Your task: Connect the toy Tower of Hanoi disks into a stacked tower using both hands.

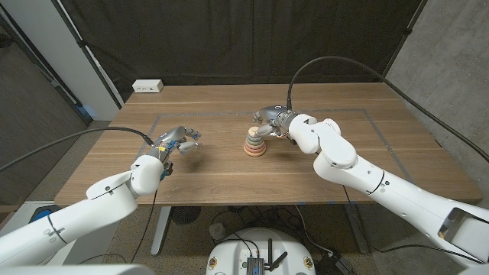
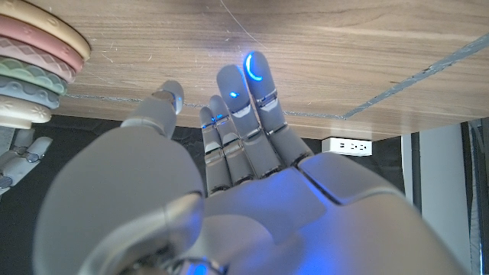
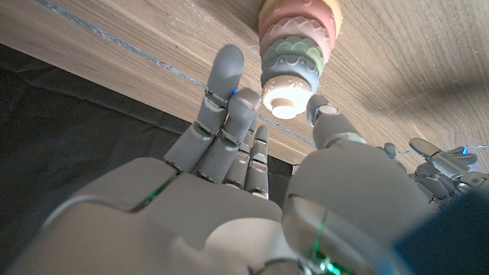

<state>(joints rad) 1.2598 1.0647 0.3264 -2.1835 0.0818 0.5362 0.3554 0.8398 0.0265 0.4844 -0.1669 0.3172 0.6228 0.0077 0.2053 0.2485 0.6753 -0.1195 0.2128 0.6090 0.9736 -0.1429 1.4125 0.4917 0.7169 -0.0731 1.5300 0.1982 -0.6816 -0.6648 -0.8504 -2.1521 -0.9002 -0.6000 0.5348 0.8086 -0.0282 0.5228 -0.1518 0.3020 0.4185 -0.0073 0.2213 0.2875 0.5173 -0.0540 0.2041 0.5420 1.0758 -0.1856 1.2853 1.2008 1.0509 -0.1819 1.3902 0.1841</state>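
Disk tower: stacked pastel rings standing upright at the middle of the wooden table; widest ring at the base, a pale cap at the top.
Long axis: vertical, normal to the table surface.
Right hand: the nearer hand, poised just behind and above the tower top. In the right wrist view the fingers and thumb sit either side of the cap; the fingertips are close to it, but contact cannot be confirmed.
Right finger state: spread apart, holding nothing as far as visible.
Left hand: well apart from the tower, raised above the table on the robot's left; the tower lies toward the robot's right of it.
Left finger state: extended and loosely together in the left wrist view, gripping nothing.
Stage estimate: the tower appears assembled; the right hand looks placed to seat or release the top piece.
Background: white power strip at the far table edge.
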